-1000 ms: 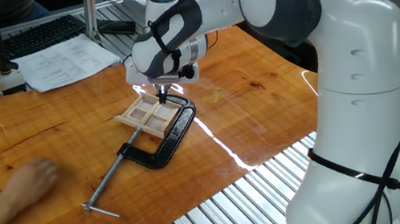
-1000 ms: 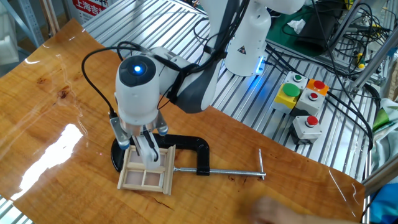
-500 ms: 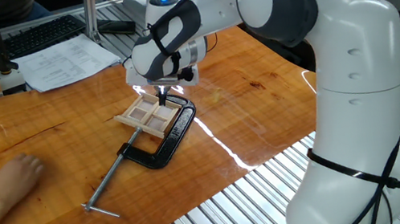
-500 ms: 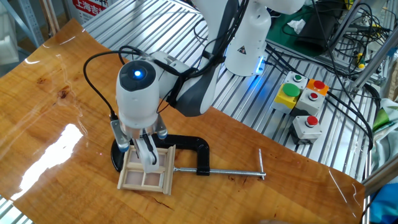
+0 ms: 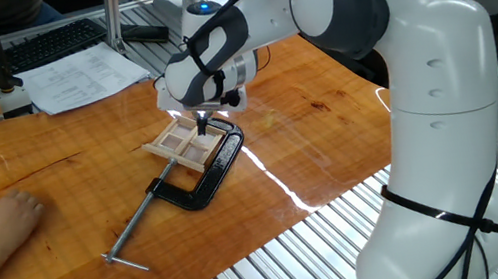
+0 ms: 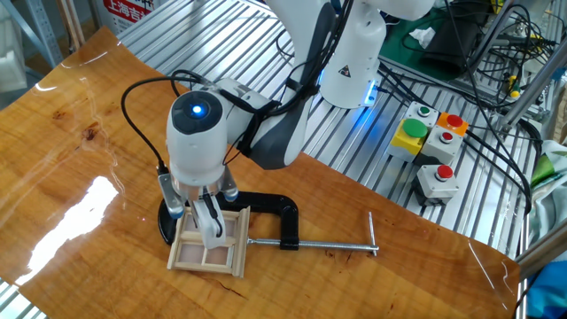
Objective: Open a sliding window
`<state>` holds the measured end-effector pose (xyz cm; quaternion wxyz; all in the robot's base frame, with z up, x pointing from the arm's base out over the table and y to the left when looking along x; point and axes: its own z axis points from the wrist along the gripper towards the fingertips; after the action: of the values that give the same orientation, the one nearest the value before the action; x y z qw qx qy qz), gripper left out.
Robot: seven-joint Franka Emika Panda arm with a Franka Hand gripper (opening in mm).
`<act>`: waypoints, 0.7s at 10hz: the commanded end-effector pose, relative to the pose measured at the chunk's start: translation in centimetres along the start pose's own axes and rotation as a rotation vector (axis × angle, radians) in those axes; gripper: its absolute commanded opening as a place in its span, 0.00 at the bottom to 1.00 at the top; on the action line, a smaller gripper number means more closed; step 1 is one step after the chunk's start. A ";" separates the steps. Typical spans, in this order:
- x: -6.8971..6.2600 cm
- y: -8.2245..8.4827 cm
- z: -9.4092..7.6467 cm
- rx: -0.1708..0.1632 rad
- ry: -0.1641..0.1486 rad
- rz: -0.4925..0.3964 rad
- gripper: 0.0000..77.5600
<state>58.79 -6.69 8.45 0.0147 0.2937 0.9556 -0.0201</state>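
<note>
The sliding window [image 5: 187, 143] is a small light-wood frame with crossbars, lying flat on the wooden table and held in a black C-clamp [image 5: 205, 177]. It also shows in the other fixed view [image 6: 208, 247], with the clamp [image 6: 270, 213] behind it. My gripper [image 6: 211, 230] points straight down with its fingers close together, and the tips rest on a crossbar in the middle of the window. In the first fixed view the gripper [image 5: 203, 125] stands over the window's far side. The gripper holds nothing that I can see.
A person's hand [image 5: 9, 218] rests on the table at the left. The clamp's long steel screw [image 5: 137, 229] sticks out toward the front edge. Papers [image 5: 81, 76] and a keyboard [image 5: 50, 43] lie at the back. A button box [image 6: 430, 151] sits on the metal rails.
The person's hand has drawn back to the left and left the other fixed view. My gripper has come down slightly; the window and clamp look unmoved.
</note>
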 end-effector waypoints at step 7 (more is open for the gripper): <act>0.3 -0.3 1.1 -0.016 -0.026 0.031 0.00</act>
<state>58.32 -6.79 7.27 0.0278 0.3078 0.9509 -0.0164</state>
